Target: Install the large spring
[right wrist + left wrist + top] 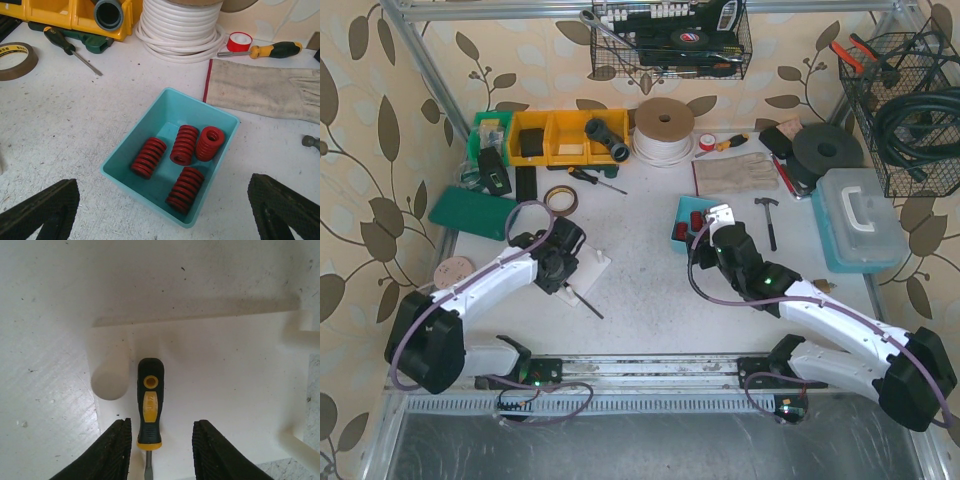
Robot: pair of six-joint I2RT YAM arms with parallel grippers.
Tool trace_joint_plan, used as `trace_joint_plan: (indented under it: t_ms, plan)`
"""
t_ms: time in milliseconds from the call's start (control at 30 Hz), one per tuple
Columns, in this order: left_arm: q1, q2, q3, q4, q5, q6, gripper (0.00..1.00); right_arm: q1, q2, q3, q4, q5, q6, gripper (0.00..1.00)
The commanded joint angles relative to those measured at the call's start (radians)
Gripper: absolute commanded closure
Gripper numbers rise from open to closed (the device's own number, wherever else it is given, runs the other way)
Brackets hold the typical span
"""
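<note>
Several red coil springs lie in a teal tray [150, 130]: one at the left [149, 157], one in the middle [184, 144], one standing on end [210, 143] and one nearest me [186, 190]. My right gripper [162, 185] hangs above the tray, wide open and empty; it also shows in the top view [718, 222]. My left gripper [161, 427] is open over a white fixture plate [225, 370] with a white round post [111, 377]. A black and yellow screwdriver [149, 405] lies on the plate between my fingers, untouched.
Yellow bins [565, 135], a white cable coil [663, 130], a tape roll [560, 199], a work glove, a hammer [768, 215] and a blue case [855, 215] lie around. A green pad [470, 212] is at the left.
</note>
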Motion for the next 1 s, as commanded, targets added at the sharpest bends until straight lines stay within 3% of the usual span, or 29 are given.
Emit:
trace_joint_plan:
  t_ms: [0, 667, 967]
  plan:
    - [-0.022, 0.031, 0.001, 0.017, -0.026, -0.031, 0.63, 0.010, -0.003, -0.011, 0.018, 0.016, -0.010, 0.08]
    - [-0.050, 0.163, -0.016, 0.056, -0.043, -0.054, 0.65, 0.014, -0.010, -0.011, 0.019, 0.023, -0.014, 0.09]
    - [-0.056, 0.163, -0.010, 0.046, -0.064, -0.063, 0.74, 0.015, -0.014, -0.011, 0.018, 0.023, -0.012, 0.09]
